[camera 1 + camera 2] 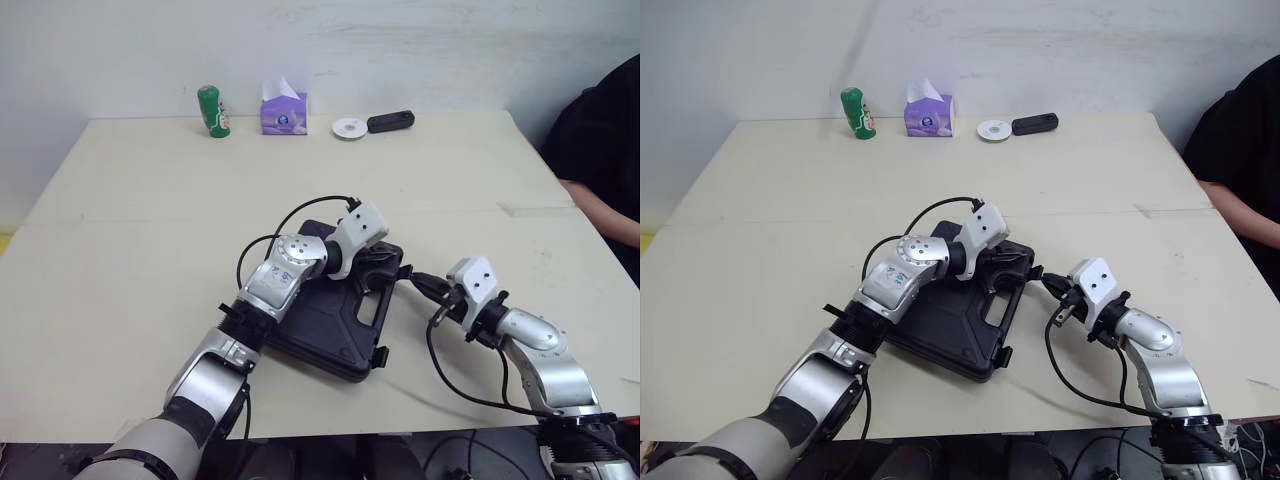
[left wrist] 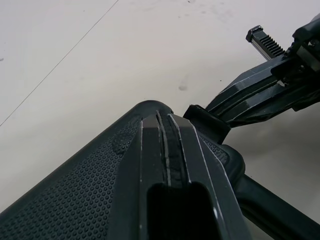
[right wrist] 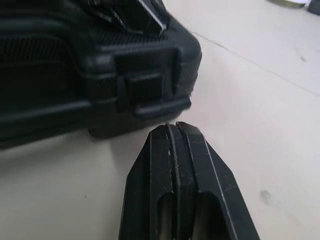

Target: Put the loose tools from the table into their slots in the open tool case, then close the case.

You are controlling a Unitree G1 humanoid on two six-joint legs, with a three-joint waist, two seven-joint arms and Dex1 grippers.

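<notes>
The black tool case (image 1: 320,325) lies closed on the table near the front edge. My left gripper (image 1: 378,262) is shut and rests on the lid at the case's far right corner; in the left wrist view its closed fingertips (image 2: 170,145) press on the textured lid (image 2: 75,195). My right gripper (image 1: 408,278) is shut and sits just off the case's right side, tip pointing at it. In the right wrist view its fingertips (image 3: 175,132) are a short gap from a latch (image 3: 150,90) on the case's side wall. No loose tools are in sight.
Along the table's far edge stand a green can (image 1: 211,109), a purple tissue box (image 1: 284,112), a white disc (image 1: 349,127) and a black device (image 1: 390,121). A person in black (image 1: 600,150) sits at the right side, forearm on the table.
</notes>
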